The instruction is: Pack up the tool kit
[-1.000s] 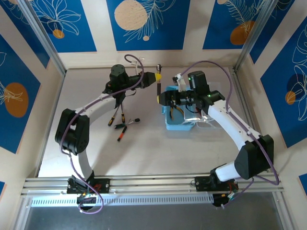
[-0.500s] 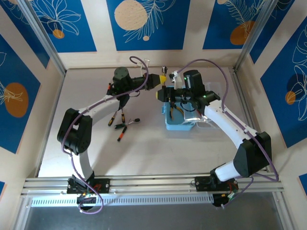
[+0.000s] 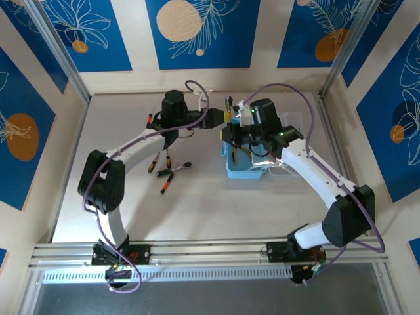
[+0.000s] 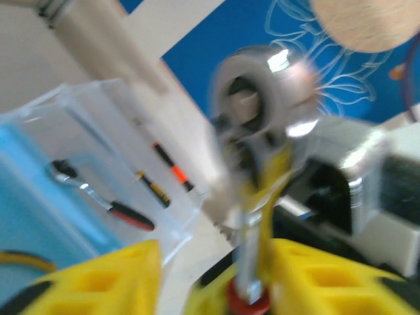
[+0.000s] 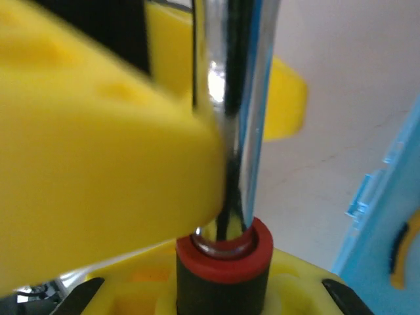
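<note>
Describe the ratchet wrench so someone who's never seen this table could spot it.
Find the light-blue case on the table, right of centre. Just beyond its far left corner, the right gripper holds the ratchet wrench: shiny silver shaft, round head. It's the only tool in the air; the screwdrivers lie on the table.

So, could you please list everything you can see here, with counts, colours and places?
ratchet wrenches: two; one silver, red collar, black handle, held aloft by the case's far-left corner, another in the clear lid.
case: one, light blue, clear lid open, on the table right of centre.
pliers: one, yellow-handled, inside the case.
screwdrivers: several, dark with red parts, loose on the table left of the case.
table: one, pale grey.
left gripper: one, yellow fingers, opening around the ratchet wrench.
right gripper: one, yellow fingers, shut on the ratchet wrench's handle.
</note>
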`<state>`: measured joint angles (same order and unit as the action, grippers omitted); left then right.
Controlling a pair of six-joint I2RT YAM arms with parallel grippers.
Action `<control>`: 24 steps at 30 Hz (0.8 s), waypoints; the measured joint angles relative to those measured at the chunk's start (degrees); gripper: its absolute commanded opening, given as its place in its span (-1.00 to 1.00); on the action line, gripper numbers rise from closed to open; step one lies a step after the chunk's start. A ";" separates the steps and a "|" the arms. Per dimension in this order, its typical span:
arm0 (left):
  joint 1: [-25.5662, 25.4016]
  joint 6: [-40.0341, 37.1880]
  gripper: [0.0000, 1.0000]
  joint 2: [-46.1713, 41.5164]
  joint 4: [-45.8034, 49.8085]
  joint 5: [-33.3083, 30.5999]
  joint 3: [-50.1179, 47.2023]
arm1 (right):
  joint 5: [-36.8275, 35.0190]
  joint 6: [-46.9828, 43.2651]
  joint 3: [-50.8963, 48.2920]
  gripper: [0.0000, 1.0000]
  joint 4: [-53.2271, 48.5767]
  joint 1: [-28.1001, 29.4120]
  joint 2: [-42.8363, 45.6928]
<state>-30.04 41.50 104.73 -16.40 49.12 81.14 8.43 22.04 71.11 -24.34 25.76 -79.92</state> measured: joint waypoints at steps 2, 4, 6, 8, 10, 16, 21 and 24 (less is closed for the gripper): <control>0.02 -7.23 1.00 -0.24 10.19 -3.02 3.48 | -1.18 -1.14 0.00 -1.00 -2.14 -0.72 1.53; 0.28 -13.05 1.00 -0.87 18.43 -6.56 6.03 | -2.14 -2.14 0.00 -1.00 -3.28 -1.62 3.06; 0.85 -17.99 1.00 -1.75 25.03 -9.73 7.76 | -3.13 -3.15 0.00 -1.00 -4.59 -2.82 4.83; 2.16 -22.18 1.00 -2.80 30.38 -13.27 8.66 | -3.98 -3.98 0.00 -1.00 -6.08 -4.17 6.32; 3.89 -25.27 1.00 -3.98 34.45 -16.87 8.72 | -4.83 -4.57 0.00 -1.00 -7.50 -5.64 7.17; 9.27 -31.65 1.00 -7.63 42.25 -27.87 7.54 | -8.33 -6.10 -1.25 -1.00 -12.68 -9.97 7.58; 10.49 -33.97 1.00 -10.23 44.83 -33.68 2.99 | -12.61 -7.15 -1.40 -1.00 -16.90 -11.80 5.55; 10.47 -34.49 1.00 -10.38 45.48 -35.21 0.22 | -14.47 -7.43 -1.42 -1.00 -18.45 -11.91 3.17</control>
<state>-19.57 7.01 94.35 29.08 13.91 81.36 -6.04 14.61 69.69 -42.78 13.85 -76.75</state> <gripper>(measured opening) 0.998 0.188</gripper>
